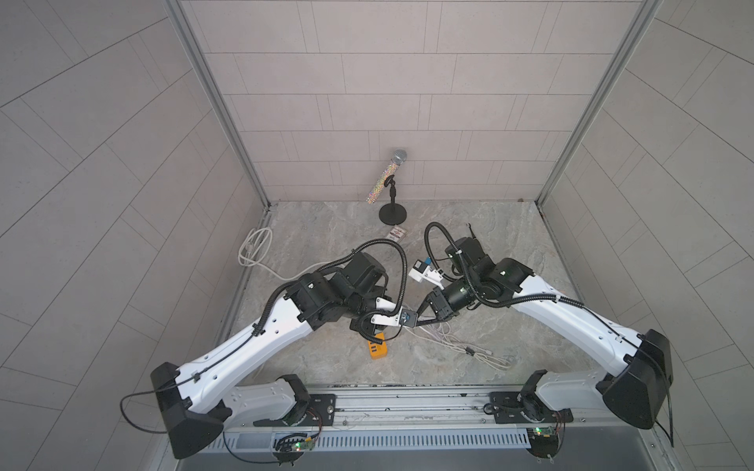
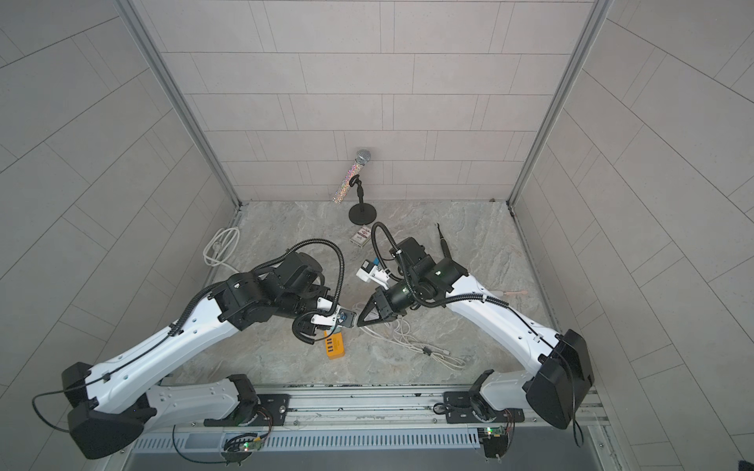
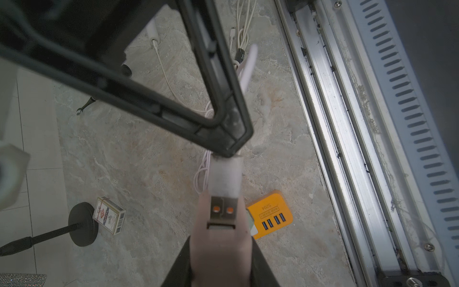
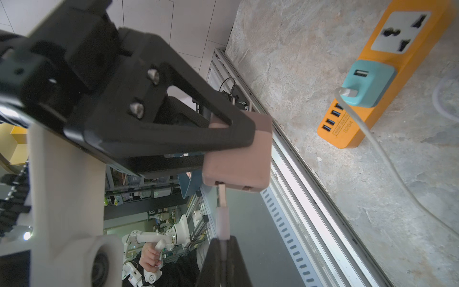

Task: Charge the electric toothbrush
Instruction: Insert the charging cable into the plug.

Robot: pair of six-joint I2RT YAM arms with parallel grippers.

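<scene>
My left gripper (image 3: 221, 239) is shut on a pinkish-brown USB adapter block (image 3: 221, 251). My right gripper (image 4: 223, 241) is shut on a white USB plug (image 4: 222, 221). The plug's metal tip is just outside a port of the adapter (image 4: 238, 154). The two grippers meet tip to tip above the table, and the right gripper (image 2: 361, 322) shows in a top view. A slim black stick with a forked tip (image 2: 441, 238) pokes out behind the right arm. I cannot tell whether it is the electric toothbrush.
An orange power strip (image 1: 377, 351) lies under the grippers, with a teal adapter (image 4: 367, 84) and a white cable plugged in. Loose white cables (image 1: 461, 342) trail to the right. A microphone on a stand (image 1: 392, 179), a card box (image 1: 398, 234) and a cable coil (image 1: 255, 246) stand further back.
</scene>
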